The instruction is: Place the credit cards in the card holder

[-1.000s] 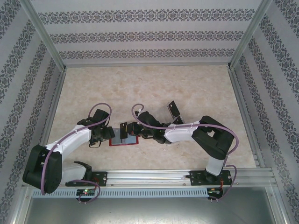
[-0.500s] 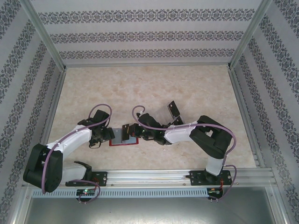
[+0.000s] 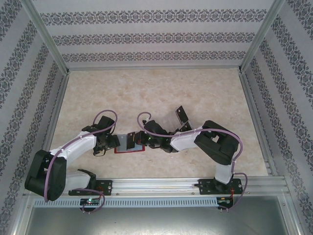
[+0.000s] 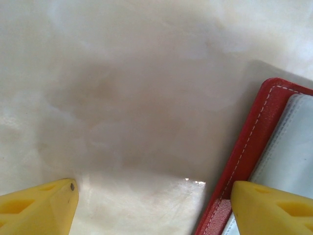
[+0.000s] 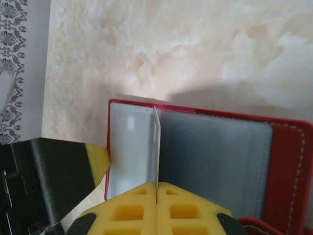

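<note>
Wrist view catches card (image 5: 156,147) pinched edge-on between right fingers (image 5: 188,208).

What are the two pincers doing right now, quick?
Left pincer: open, holding nothing, over the edge of the small red leather-like folding wallet.
Right pincer: shut on a thin dark rectangular credit card.

The table (image 3: 146,88), a beige marbled surface bounded by aluminium rails, carries the red card holder (image 3: 129,150), lying opened flat near the front edge with its grey inner pockets facing up, and dark credit cards (image 3: 181,113) further back and to its right.
</note>
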Motion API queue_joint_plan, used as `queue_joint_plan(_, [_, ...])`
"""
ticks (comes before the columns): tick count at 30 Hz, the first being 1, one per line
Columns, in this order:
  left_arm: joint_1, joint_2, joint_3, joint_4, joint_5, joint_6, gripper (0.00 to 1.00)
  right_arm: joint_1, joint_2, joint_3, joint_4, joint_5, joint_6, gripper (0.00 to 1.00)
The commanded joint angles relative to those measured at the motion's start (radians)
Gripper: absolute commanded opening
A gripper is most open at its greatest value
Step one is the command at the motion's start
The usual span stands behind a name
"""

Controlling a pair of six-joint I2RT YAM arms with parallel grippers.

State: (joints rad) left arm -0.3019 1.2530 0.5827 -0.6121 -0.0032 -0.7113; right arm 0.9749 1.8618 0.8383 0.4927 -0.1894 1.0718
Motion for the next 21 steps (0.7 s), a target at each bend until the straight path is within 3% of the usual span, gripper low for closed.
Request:
queue_joint_plan(1, [-0.012,0.014,-0.014,0.015,0.004,-0.008,0.82,0.018,0.020,0.008,0.014,-0.017,0.005,0.00])
queue_joint_plan(21, [-0.012,0.015,-0.017,0.019,0.006,-0.006,0.82,0.021,0.027,-0.014,-0.026,0.020,0.047,0.00])
